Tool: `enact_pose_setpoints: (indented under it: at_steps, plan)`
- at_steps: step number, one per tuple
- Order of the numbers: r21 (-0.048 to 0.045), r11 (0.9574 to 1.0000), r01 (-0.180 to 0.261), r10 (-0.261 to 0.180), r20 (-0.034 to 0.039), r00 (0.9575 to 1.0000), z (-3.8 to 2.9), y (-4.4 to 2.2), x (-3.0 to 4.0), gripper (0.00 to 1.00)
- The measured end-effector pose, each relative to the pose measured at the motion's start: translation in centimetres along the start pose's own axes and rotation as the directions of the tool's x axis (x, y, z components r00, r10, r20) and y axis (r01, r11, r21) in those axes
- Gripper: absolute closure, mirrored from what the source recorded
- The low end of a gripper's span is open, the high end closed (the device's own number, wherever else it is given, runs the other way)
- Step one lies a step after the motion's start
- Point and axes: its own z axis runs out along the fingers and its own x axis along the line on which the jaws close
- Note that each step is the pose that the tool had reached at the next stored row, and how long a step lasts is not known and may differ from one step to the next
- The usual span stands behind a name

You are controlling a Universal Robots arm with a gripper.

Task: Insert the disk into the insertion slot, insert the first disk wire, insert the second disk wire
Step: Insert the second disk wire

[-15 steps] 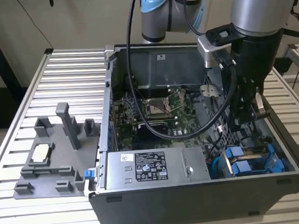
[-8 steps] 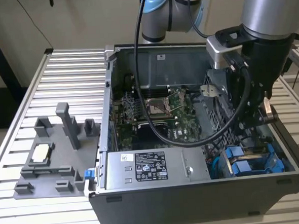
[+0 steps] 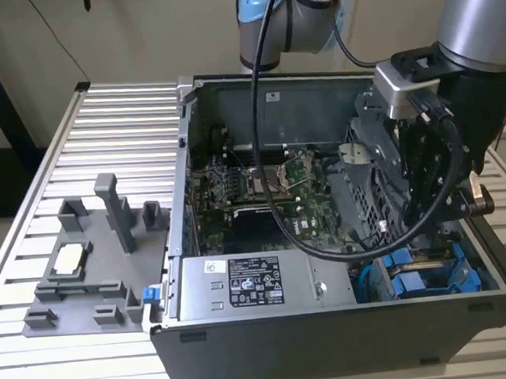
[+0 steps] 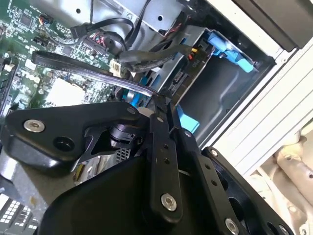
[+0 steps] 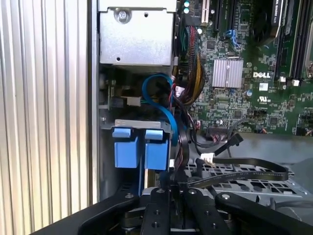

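In the exterior view the arm's wrist [image 3: 422, 136] reaches down into the open computer case [image 3: 330, 322], over the drive cage [image 3: 382, 190] on the exterior view's right. Blue carrier fronts [image 5: 142, 147] sit in the cage's slots, also seen as blue carrier fronts [image 3: 430, 277]. The disk's metal body is hidden, and I cannot tell which front belongs to it. My gripper [image 4: 164, 105] hangs just beside these fronts, its fingers [image 5: 161, 200] drawn together on a flat black wire [image 4: 93, 71]. The same black wire [image 5: 244, 165] runs across the cage top to my gripper [image 5: 178, 188].
A blue data cable [image 5: 164, 105] loops between the cage and the motherboard [image 5: 254, 73], with bundled power wires [image 5: 195, 73] beside it. The power supply [image 3: 250, 284] lies along the case front. A grey fixture [image 3: 85, 260] stands on the slatted table [image 3: 120, 120] at the exterior view's left.
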Motion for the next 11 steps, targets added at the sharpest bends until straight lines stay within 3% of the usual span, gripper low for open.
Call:
enact_pose_setpoints:
  at_steps: [5, 11]
  plan:
    - [-0.0200, 0.9998, 0.001, -0.001, 0.0011, 1.0000, 0.09, -0.79, 0.68, 0.84]
    - [-0.0285, 0.9996, -0.001, 0.001, 0.0017, 1.0000, 0.16, -0.87, 1.66, 0.84]
